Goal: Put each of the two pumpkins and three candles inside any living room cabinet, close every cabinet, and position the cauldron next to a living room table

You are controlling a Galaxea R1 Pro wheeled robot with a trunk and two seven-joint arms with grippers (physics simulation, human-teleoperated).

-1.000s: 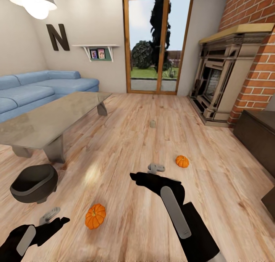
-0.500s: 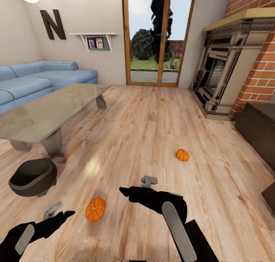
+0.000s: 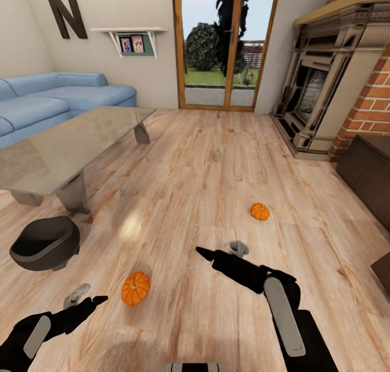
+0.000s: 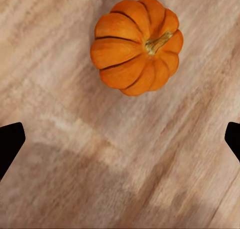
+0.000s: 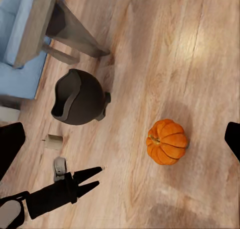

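Left hand [image 3: 89, 302] hangs low over the wooden floor [image 3: 179, 198] with its fingers spread wide and nothing between them; the larger pumpkin [image 3: 135, 288] sits on the boards just beyond its fingertips and a little toward the robot's right, and in the left wrist view that same pumpkin [image 4: 136, 45] lies ahead of the open fingers, not yet between them; the right hand [image 3: 205, 253] reaches forward, and whether it is open or closed I cannot tell; the smaller pumpkin lies on the floor farther ahead and to its right, a candle [image 3: 218, 156] well beyond; the cauldron [image 3: 44, 243] stands ahead of the left hand, near the leg of the glass table [image 3: 65, 152]; the dark cabinet [image 3: 368, 180] is far off to the right hand's right; the step in hand looks like the first pick-up, of the larger pumpkin; next, the left hand likely needs to move forward and down until its fingers straddle the ribs, then close.
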